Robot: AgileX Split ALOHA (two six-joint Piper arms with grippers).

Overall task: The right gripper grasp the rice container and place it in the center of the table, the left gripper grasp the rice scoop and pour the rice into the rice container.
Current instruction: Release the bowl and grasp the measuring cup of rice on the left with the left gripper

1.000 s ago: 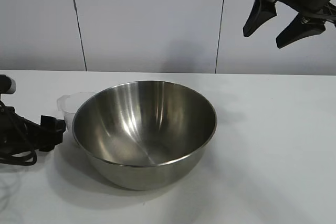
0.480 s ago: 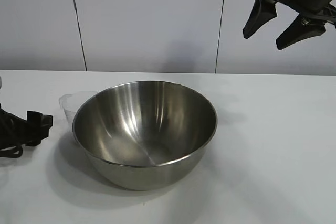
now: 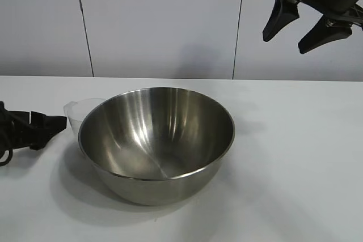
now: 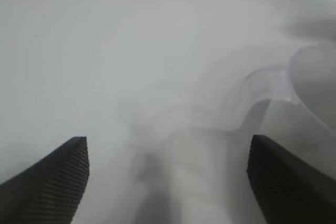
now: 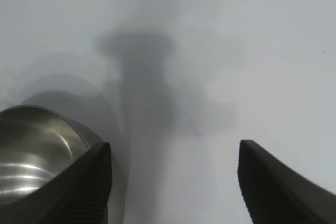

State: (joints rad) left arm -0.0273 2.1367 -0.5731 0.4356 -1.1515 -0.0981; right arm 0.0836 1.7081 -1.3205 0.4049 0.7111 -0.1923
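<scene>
White table (image 3: 295, 157): steel bowl (image 3: 156, 140), scoop (image 3: 79, 111).

Left gripper (image 3: 57, 122), black two-fingered claw with tapered fingers: low at left edge in exterior view, close above table, pointing right and slightly down. Jaws wide apart, nothing between them; ribbed inner pads (image 4: 65, 174) visible in left wrist view.

Right gripper (image 3: 300, 29), black two-fingered claw: raised high at upper right, tilted down-left. Jaws spread, empty; ribbed fingers (image 5: 86, 187) frame right wrist view.

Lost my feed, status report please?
Left tool open, low beside rice scoop. Right tool open, raised. Rice container mid-table. Nothing blocking.
</scene>
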